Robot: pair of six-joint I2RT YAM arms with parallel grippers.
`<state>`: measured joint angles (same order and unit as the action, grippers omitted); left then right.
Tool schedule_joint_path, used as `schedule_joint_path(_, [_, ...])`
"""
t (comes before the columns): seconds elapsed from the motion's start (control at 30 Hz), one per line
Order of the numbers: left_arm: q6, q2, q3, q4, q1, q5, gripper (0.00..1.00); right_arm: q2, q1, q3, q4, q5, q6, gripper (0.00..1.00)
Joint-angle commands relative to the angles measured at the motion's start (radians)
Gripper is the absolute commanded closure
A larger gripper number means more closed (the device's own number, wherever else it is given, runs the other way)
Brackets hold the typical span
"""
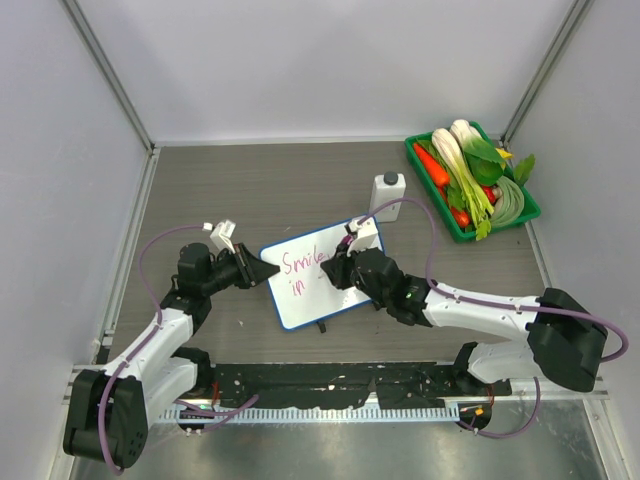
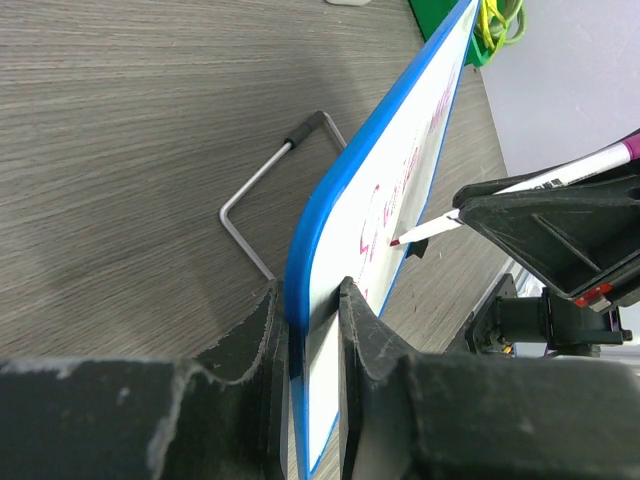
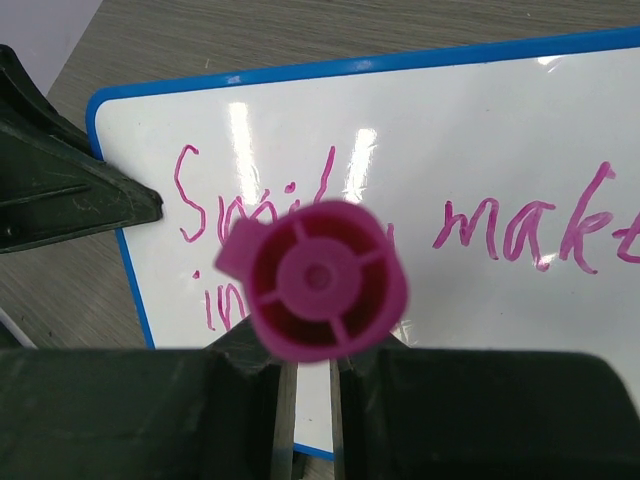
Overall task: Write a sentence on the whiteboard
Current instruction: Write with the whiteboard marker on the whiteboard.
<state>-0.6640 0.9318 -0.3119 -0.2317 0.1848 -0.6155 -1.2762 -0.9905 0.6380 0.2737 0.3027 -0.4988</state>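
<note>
Reading roughly "Smile make / in": magenta sentence (image 3: 480,225) on whiteboard (image 1: 312,300), centre frame, left edge clamped by left gripper (image 2: 312,300). Right gripper (image 3: 310,375) grasps pink-capped marker (image 3: 320,280). Beyond: white bottle (image 1: 388,195); upper right, green tray (image 1: 416,143) holding vegetables (image 1: 470,180).

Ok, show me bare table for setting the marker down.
Biggest bare patch: far-left table, bordered by back wall, bottle and whiteboard. A smaller one lies between right arm and tray. Crowded at the whiteboard, where left gripper and right gripper meet.
</note>
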Motion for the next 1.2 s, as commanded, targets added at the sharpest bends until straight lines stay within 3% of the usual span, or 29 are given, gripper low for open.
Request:
schedule_joint_path(0.0, [0.116,0.015,0.01,0.048,-0.019,0.165,1.0,-0.014,0.003,-0.001,0.045,-0.008,0.014,0.99])
schedule_joint_path(0.53, [0.116,0.007,0.011,0.048,-0.018,0.165,1.0,0.006,0.003,-0.047,0.021,-0.042,-0.012,0.99])
schedule_joint_path(1.17, [0.116,0.006,0.013,0.045,-0.018,0.163,1.0,0.043,0.003,-0.035,0.01,0.035,0.005,0.98])
